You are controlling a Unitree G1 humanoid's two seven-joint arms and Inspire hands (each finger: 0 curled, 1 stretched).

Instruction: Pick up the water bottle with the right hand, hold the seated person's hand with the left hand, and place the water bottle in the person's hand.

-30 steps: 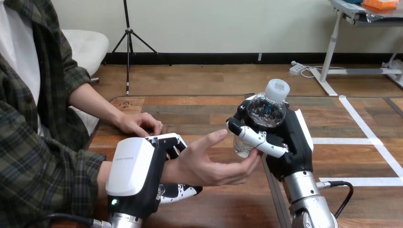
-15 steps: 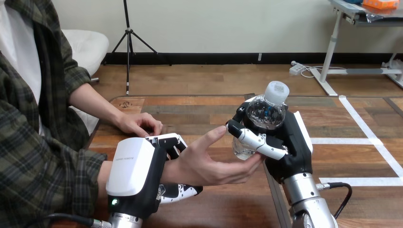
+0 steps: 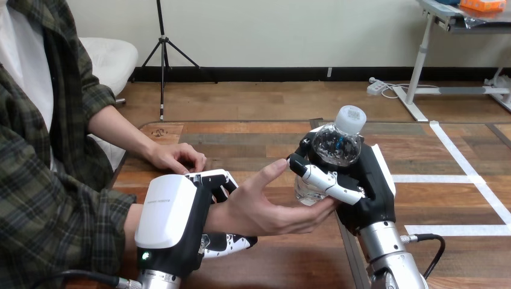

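Water bottle (image 3: 333,150): clear, white-capped, upright.

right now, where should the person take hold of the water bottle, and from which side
Probably the lower body of the water bottle, from the view's left. The right hand wraps its right side and middle, leaving the lower left face bare, and the person's hand lies open right beside it.

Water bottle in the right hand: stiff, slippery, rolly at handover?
Clear plastic water bottle probably dents under the right hand's curled fingers. Smooth wall, likely slippery. Round body, may roll off the person's hand.
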